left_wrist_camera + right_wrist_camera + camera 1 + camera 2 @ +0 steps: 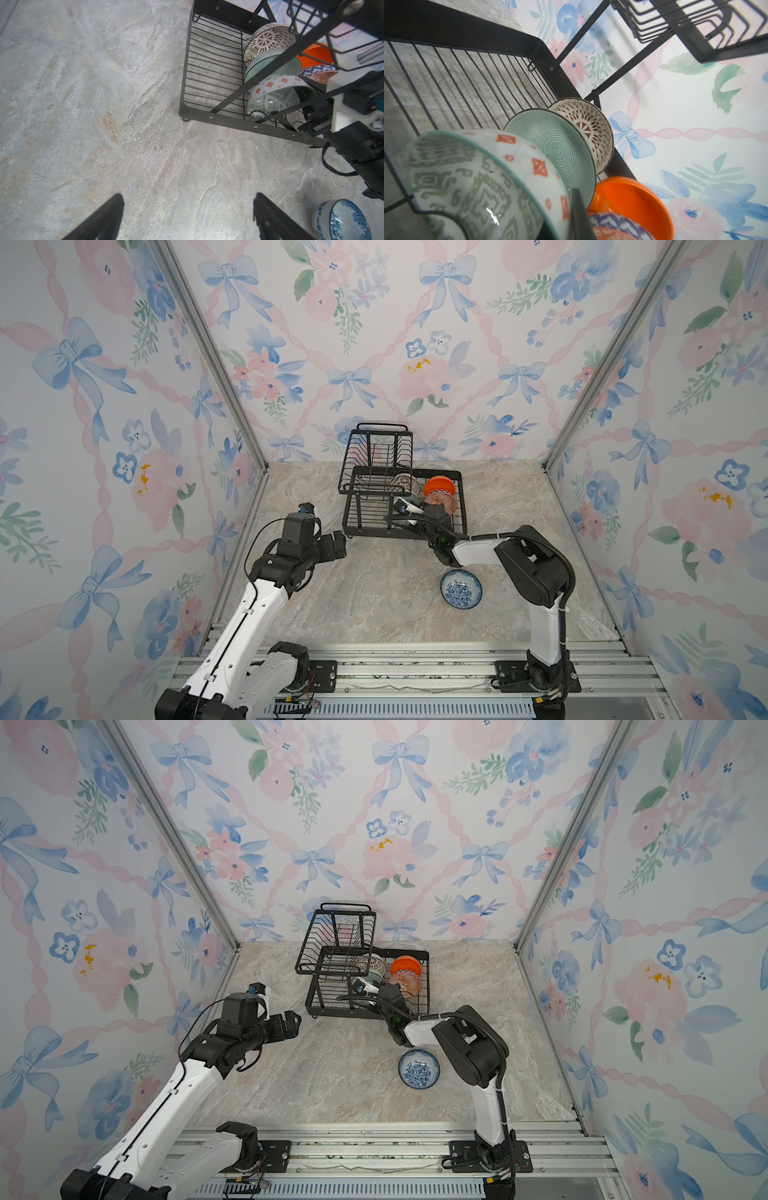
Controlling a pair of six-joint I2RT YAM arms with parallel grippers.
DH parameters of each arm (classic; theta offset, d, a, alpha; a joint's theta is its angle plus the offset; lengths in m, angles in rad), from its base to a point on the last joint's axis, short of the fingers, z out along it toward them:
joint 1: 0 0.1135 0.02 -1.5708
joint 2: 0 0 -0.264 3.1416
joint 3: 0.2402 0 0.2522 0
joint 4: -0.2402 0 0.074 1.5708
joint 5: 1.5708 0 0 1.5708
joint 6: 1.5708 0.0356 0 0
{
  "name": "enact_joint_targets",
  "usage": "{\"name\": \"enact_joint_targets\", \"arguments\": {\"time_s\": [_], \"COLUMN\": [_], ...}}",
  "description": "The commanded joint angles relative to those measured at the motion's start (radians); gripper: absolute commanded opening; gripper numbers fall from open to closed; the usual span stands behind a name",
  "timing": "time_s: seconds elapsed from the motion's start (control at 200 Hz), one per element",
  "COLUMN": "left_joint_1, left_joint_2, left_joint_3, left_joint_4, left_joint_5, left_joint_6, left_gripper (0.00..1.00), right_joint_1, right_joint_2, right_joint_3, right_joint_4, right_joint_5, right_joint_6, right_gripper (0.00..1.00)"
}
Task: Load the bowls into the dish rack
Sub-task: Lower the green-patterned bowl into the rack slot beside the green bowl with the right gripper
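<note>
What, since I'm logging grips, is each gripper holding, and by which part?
Right gripper pinches the green-patterned bowl by its rim, in the rack. Left gripper is open, holding nothing.

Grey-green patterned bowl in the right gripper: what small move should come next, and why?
Probably open the right gripper to release the grey-green patterned bowl: it already rests on edge in the lower tray of the black wire dish rack, beside the pale mint bowl. The blue-white floral bowl is still on the table.
</note>
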Motion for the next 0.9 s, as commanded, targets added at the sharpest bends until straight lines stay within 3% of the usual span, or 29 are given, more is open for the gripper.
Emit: {"name": "enact_joint_targets", "arguments": {"time_s": [0.0,0.415,0.895], "left_joint_1": [0.008,0.007,0.007], "left_joint_2": [-0.023,-0.037,-0.042], "left_joint_3": [-0.021,-0.025,-0.025], "left_joint_4": [-0.014,-0.019,-0.018], "left_joint_5": [0.014,0.015,0.017], "left_joint_6": [-0.018,-0.020,-0.016], "left_gripper": [0.98,0.98,0.98], "right_joint_1": [0.014,0.016,0.023], "right_joint_2": [-0.069,-0.087,-0.108], "right_joint_3": [0.018,0.066,0.048], "right_joint_4": [-0.097,-0.245,-0.233], "right_joint_5": [0.002,0.024,0.055], "right_joint_6": [0.029,0.099,0.092], "right_gripper": [0.00,0.00,0.29]}}
